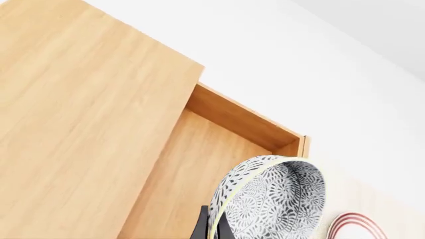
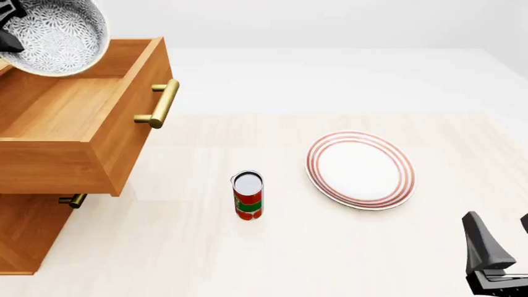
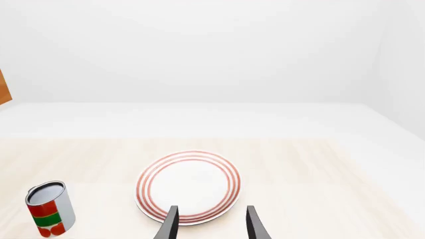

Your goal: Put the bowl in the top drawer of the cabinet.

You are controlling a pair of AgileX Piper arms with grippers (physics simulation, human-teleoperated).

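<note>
Gripping round lace-patterned bowl (image 2: 56, 35) by rim, left gripper (image 1: 211, 225) over wooden top drawer (image 2: 78, 117); right gripper (image 3: 211, 223) spread.

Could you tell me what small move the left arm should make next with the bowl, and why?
Probably lower it a little, then release. The left end effector grips the bowl by its rim, tilted, above the back of the pulled-out top drawer. The drawer's floor beneath shows bare wood, so letting go from this height risks a bounce; easing down first looks safer. The right end effector waits open near the plate.
</note>
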